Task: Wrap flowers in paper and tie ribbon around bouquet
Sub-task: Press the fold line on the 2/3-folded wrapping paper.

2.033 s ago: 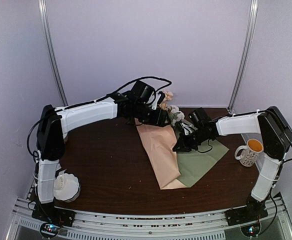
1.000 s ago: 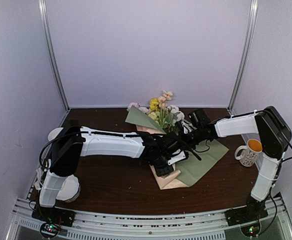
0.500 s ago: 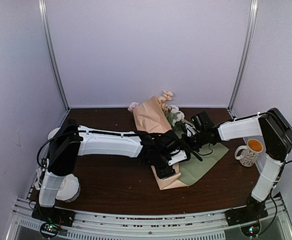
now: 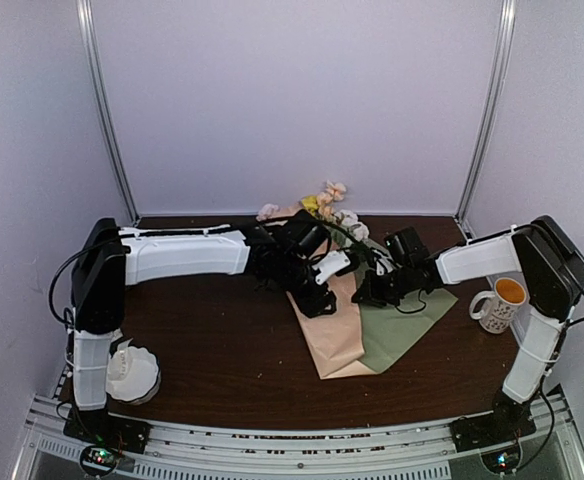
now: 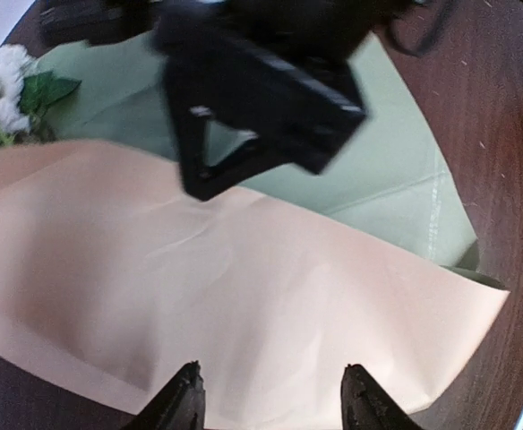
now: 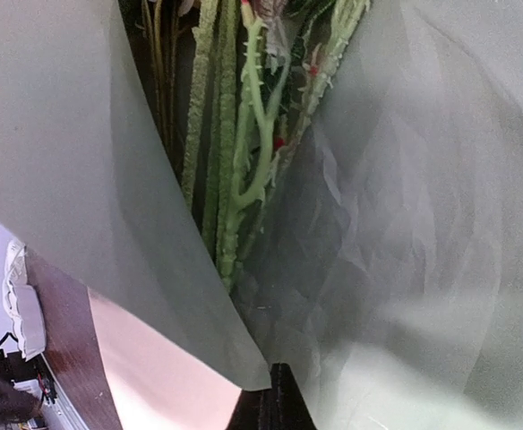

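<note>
Top external view: I record the peach-pink sheet [image 4: 334, 335] and the sage green sheet [image 4: 404, 322] overlapping on the tabletop [image 4: 222, 340], right of centre, the peach one to the left. The flowers [image 4: 327, 205] lie at the far end of the sheets, blossoms close to the back wall, stems running toward the near side beneath both arms. The left fingers [image 4: 317, 295] are over the upper part of the peach sheet; the right fingers [image 4: 367, 290] are just beside them, over the green sheet. A mug [image 4: 499, 303] stands well apart at the right edge, and a white scalloped bowl [image 4: 132, 372] sits at the near left corner. Left wrist view: the two fingertips stand clearly apart above the peach-pink sheet with nothing between them; the peach edge lies over the green sheet, and white blossoms show at the upper left. Right wrist view: the right fingers are closed tight to a single dark tip, where a raised fold of green paper ends; I cannot tell whether that paper is pinched. The green stems [image 6: 235, 161] lie within that fold
</note>
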Available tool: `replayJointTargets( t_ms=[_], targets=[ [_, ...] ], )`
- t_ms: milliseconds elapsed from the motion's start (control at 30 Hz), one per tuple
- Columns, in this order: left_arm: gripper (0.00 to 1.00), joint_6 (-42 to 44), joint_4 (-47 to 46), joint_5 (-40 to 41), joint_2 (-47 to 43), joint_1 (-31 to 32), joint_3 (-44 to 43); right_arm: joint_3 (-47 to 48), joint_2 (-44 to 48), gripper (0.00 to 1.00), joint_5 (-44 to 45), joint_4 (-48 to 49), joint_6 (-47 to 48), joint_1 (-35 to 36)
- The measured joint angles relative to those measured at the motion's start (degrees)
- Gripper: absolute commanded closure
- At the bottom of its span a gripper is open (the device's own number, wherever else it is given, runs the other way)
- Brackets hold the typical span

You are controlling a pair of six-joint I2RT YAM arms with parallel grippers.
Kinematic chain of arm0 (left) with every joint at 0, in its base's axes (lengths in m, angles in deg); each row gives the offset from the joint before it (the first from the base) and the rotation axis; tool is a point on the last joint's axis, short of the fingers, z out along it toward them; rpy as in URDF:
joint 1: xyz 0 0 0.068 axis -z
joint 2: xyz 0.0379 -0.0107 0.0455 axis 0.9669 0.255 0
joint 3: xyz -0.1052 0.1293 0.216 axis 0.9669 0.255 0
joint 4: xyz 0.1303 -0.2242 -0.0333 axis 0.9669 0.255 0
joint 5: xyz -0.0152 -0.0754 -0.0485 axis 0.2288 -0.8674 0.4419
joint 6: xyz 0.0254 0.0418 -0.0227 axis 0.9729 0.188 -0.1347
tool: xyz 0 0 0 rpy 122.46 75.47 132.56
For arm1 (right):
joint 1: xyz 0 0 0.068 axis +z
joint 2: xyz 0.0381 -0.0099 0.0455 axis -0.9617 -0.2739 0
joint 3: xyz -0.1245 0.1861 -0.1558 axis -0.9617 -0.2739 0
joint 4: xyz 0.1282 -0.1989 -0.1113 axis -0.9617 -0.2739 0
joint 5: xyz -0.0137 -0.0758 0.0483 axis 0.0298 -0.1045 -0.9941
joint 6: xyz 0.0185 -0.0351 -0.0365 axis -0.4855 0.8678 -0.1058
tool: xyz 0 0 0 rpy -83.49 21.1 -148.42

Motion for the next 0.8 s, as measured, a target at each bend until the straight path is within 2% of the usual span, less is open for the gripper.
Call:
replayJointTargets(
  t_ms=[133,233,333,533,800],
  targets=[
    [0.46,-3.98,-0.26,-0.76,0.0,-6.93,-0.33,-0.63,0.0,1.0,0.0,0.09,0.09,-0.15],
    [0.42,-6.19,-0.35,-0.26,0.13,-12.63,-2.05,-0.63,0.0,1.0,-0.04,0.07,0.24,-0.17],
    [0.37,-7.1,-0.37,1.68,1.84,-17.11,-8.04,-0.63,0.0,1.0,-0.24,0.07,0.28,-0.17],
    [0.28,-7.08,-1.36,5.79,10.69,-16.68,-24.65,-0.63,0.0,1.0,-0.85,0.02,0.26,-0.39],
    [0.26,-7.08,-3.23,8.44,18.43,-15.19,-30.14,-0.63,0.0,1.0,-1.44,-0.55,0.55,-0.5]
  ],
)
